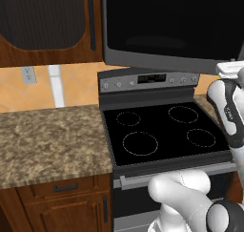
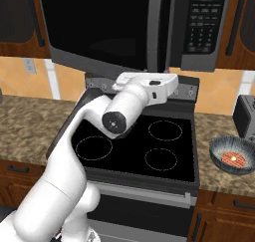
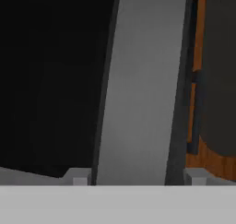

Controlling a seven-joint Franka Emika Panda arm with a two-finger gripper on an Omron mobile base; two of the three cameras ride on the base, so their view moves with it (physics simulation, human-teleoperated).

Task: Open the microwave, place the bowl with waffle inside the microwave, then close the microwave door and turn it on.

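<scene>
Above the stove, the microwave hangs with its microwave door already partly open, and I've got the gripper right up at the long grey door handle, jaws spread with the bar sitting between the two fingertips, not pinched yet as far as I can tell. Main risk I see: if I close off-center or pull along the wrong arc, the tips slide off the slim bar, or the hand scrapes the glass. The arm's elbow hangs low over the black four-ring stove, so a wide swing of the door could crowd the arm. Wooden cabinet sits just beside the handle in the hand view, little room there. Counter to the left is open. The bowl with the waffle rests on the right counter near a toaster, well apart from the arm.
</scene>
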